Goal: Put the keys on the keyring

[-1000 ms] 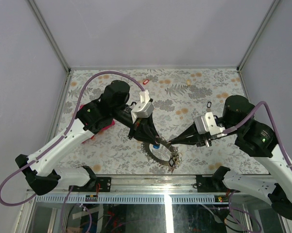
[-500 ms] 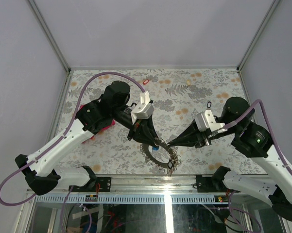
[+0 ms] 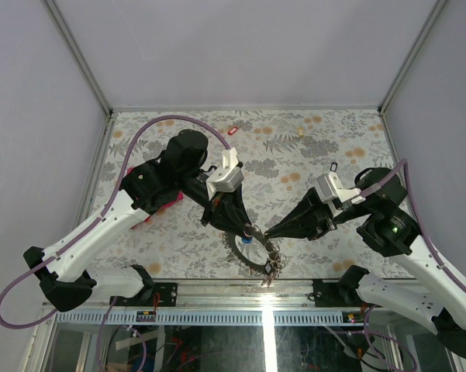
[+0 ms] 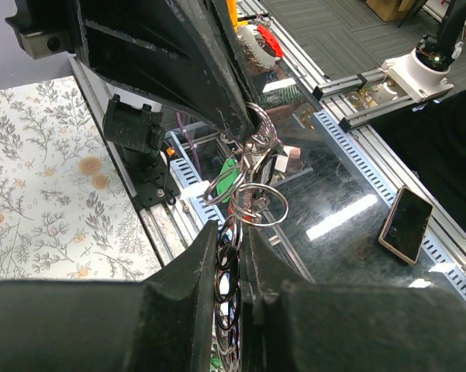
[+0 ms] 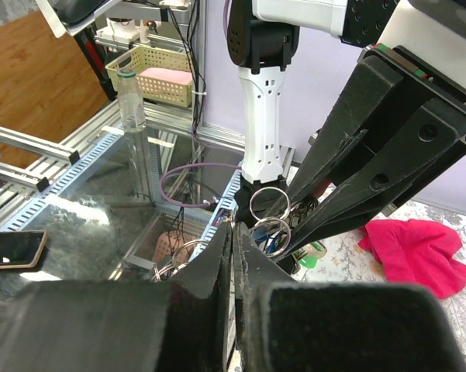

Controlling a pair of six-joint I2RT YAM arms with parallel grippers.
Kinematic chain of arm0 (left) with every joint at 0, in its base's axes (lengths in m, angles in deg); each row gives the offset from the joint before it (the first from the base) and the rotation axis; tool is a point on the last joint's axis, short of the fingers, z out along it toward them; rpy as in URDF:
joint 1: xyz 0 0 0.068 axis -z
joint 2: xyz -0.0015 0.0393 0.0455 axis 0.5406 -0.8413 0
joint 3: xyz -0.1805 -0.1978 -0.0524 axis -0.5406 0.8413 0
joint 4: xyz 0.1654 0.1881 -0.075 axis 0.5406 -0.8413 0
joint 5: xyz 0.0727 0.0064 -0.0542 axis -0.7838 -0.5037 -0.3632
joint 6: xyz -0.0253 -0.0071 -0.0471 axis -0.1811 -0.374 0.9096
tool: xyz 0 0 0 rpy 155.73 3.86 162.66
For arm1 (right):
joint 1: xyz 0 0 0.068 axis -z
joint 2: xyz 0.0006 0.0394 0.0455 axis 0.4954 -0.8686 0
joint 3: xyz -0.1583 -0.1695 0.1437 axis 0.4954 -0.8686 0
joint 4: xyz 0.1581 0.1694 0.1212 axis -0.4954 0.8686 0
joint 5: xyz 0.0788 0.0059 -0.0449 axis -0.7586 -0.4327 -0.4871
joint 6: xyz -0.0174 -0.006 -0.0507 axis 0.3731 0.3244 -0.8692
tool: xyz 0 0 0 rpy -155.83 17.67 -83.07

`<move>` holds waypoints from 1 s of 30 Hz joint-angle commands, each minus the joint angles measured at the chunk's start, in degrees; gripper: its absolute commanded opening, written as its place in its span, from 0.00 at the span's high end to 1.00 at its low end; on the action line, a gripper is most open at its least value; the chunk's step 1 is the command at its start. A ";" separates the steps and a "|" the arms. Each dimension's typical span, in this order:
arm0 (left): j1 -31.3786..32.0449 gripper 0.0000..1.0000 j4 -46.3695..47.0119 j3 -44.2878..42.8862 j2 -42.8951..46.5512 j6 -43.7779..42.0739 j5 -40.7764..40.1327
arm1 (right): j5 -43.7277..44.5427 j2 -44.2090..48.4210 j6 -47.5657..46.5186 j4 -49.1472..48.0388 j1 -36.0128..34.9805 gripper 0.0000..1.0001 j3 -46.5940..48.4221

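The keyring (image 3: 249,260), a toothed grey ring fringed with small wire rings, hangs tilted at the table's near edge. My left gripper (image 3: 246,229) is shut on its stacked rings (image 4: 231,263), which fill the gap between the fingers (image 4: 198,267). My right gripper (image 3: 268,232) meets it tip to tip and is shut. Whether it pinches a thin loop (image 5: 273,229) I cannot tell. A green tag (image 4: 229,172) dangles among the loops. Loose keys lie far off: a red one (image 3: 233,130), a cream one (image 3: 301,133) and a black one (image 3: 333,166).
A magenta cloth (image 3: 167,203) lies half under the left arm and shows behind the fingers in the right wrist view (image 5: 412,246). The metal frame rail (image 3: 240,288) runs just below the hanging ring.
The right arm has swung its elbow toward the near edge, with its tip staying at the ring. The ring's wire-ring cluster has dropped slightly nearer the rail. The left gripper has shifted only slightly.
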 commanded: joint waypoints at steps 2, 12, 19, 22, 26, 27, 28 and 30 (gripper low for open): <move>-0.02 1.00 4.80 -1.63 0.14 -0.90 -1.15 | -2.76 0.35 4.92 -4.52 -0.26 1.00 -0.45; -0.03 1.00 4.54 -1.33 0.50 -0.78 -0.98 | -4.68 0.15 2.51 3.20 -0.23 1.00 3.09; -0.02 1.00 4.12 -1.42 0.65 -0.94 -1.08 | -5.13 0.04 0.39 7.16 -0.27 1.00 4.84; -0.03 1.00 3.80 -1.54 0.82 -1.12 -1.21 | -4.41 -0.33 -3.69 12.53 -0.27 1.00 6.91; -0.02 1.00 3.58 -1.44 1.00 -1.13 -1.26 | -3.29 -0.25 -6.55 16.37 -0.27 1.00 8.55; 0.01 1.00 3.57 -1.40 1.01 -1.13 -1.23 | -2.90 -0.20 -6.78 16.79 -0.27 1.00 8.72; 0.00 1.00 3.57 -1.40 1.10 -1.18 -1.21 | -2.70 -0.19 -6.92 17.02 -0.27 1.00 9.00; 0.01 1.00 3.53 -1.21 1.25 -1.18 -1.17 | -2.52 -0.28 -7.05 17.37 -0.27 1.00 9.31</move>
